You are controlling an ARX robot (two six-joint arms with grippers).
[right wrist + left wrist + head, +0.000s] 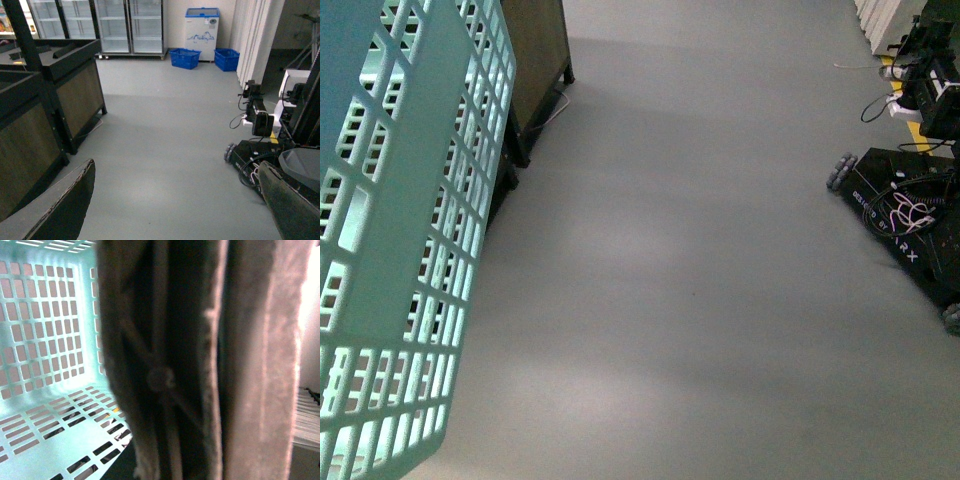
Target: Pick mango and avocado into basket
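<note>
The light teal basket (400, 250) hangs tilted at the left of the front view, its slotted side filling that edge. In the left wrist view its grid walls and bottom (50, 340) show behind my left gripper (215, 390), which is shut on the basket, the blurred brown pads pressed together close to the lens. A small yellow spot shows through the basket's bottom slots; I cannot tell what it is. My right gripper (180, 200) is open over bare floor, its dark fingers (60, 205) wide apart with nothing between them. The mango and the avocado are out of view.
Dark wooden display stands (50, 100) line the left side. Another wheeled black robot base (905, 215) with cables stands at the right. Glass-door fridges (130, 25), a white freezer (202, 26) and blue baskets (185, 57) stand at the far wall. Grey floor (670, 280) lies between.
</note>
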